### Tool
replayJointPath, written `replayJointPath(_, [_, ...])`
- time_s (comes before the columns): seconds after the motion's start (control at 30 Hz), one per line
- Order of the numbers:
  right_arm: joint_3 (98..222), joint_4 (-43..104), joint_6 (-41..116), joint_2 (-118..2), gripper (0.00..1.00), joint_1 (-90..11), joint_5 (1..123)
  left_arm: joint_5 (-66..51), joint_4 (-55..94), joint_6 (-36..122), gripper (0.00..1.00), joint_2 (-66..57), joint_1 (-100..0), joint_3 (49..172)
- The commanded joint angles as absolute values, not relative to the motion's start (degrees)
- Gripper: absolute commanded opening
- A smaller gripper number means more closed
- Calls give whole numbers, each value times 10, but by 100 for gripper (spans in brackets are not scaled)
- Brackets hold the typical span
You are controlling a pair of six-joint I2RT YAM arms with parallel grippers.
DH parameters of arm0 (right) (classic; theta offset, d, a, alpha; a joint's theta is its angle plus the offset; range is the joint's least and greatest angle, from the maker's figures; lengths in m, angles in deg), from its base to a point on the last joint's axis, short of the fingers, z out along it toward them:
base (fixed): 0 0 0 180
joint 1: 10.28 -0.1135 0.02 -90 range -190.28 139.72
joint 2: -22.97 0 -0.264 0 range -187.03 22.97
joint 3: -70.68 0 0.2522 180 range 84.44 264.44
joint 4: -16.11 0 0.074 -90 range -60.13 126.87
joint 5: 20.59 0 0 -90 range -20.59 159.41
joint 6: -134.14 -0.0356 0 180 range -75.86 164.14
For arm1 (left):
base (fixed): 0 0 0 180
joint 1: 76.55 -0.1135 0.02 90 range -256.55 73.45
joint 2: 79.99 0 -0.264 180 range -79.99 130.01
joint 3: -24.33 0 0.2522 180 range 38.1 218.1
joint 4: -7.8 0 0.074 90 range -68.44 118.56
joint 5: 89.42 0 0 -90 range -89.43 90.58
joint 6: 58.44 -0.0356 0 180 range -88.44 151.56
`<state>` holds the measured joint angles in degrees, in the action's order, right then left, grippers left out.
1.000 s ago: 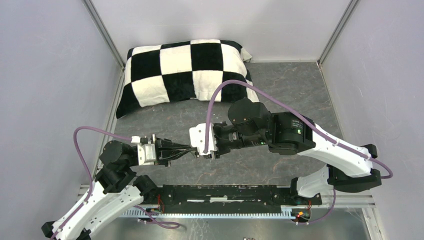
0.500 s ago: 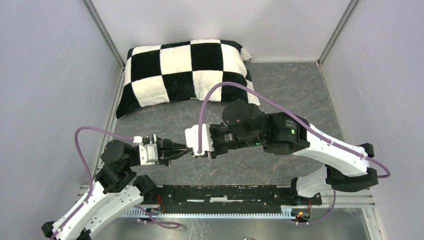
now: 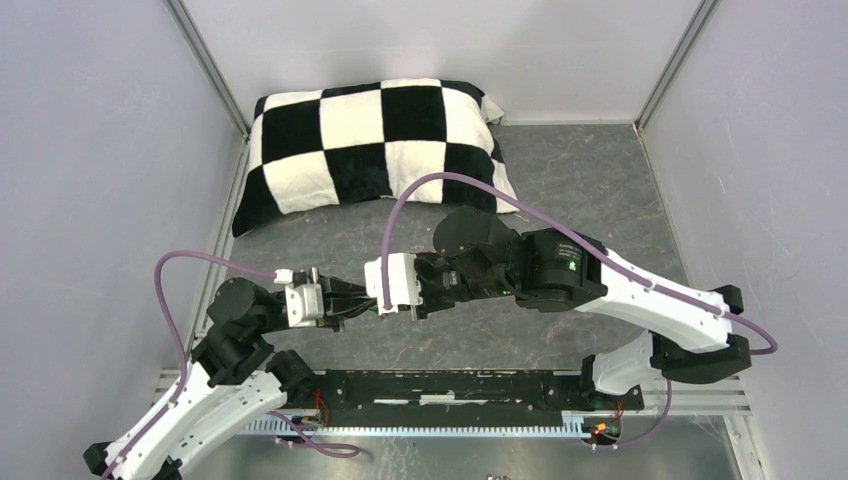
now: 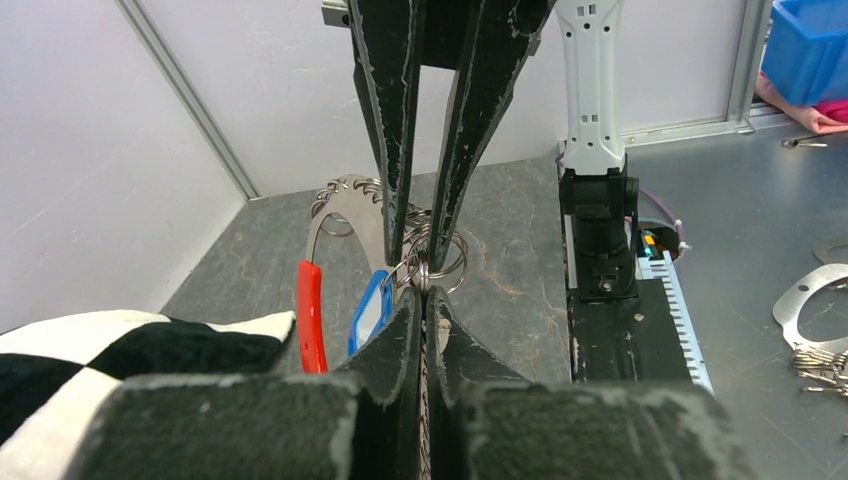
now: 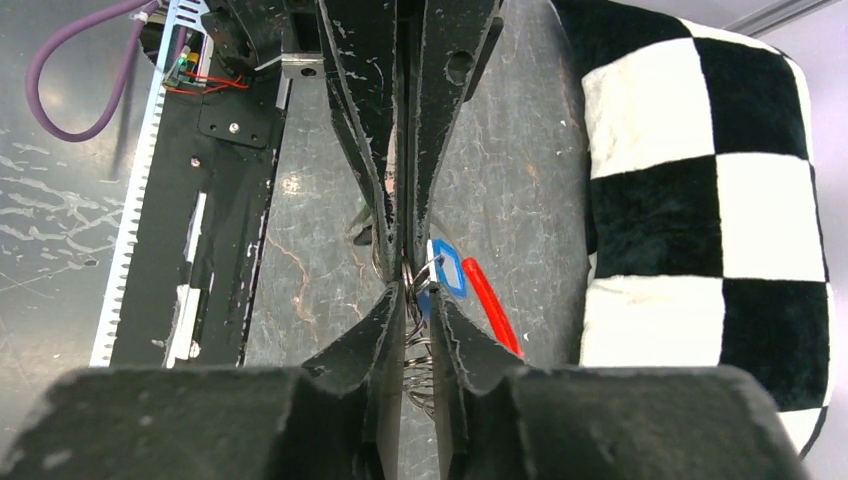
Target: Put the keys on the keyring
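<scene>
Though half behind right claw (image 4: 415, 262), perhaps keyring (image 4: 330, 210); checkered pillow (image 3: 370, 130) beyond.

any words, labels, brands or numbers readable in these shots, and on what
None can be read.
The blue key tag has a white label window that looks blank.
A small green spot on the right arm is too small to tell.

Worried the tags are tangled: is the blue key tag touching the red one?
Apart. Left wrist view shows bare tabletop between the blue key tag and the red tag.
</scene>
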<state>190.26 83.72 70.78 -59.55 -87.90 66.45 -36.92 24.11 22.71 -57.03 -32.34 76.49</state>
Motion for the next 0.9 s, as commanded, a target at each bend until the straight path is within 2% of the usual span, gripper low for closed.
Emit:
replayJointPath(0.0, [1899,855,702,-612,18,-878,688,-376,187,194,2,-578,-323,777])
replayJointPath(0.13, [1897,852,700,-623,17,-878,684,-375,190,190,2,-575,-323,780])
replayJointPath(0.27, [1900,852,698,-625,2,-879,691,-376,193,191,2,-581,-323,776])
replayJointPath(0.37, [1909,849,693,-625,0,-879,719,-379,207,180,2,-585,-323,775])
replayJointPath(0.53, [1901,843,689,-624,0,-879,719,-384,280,135,16,-587,-323,790])
replayJointPath(0.63, [1887,840,687,-622,0,-878,712,-386,331,110,35,-595,-323,805])
replayJointPath(0.67, [1882,841,687,-622,0,-879,710,-388,349,102,38,-598,-323,813])
replayJointPath(0.77, [1873,839,688,-619,0,-878,705,-389,406,63,43,-607,-323,840])
replayJointPath(0.87, [1872,837,689,-618,0,-879,695,-392,472,9,44,-612,-323,866])
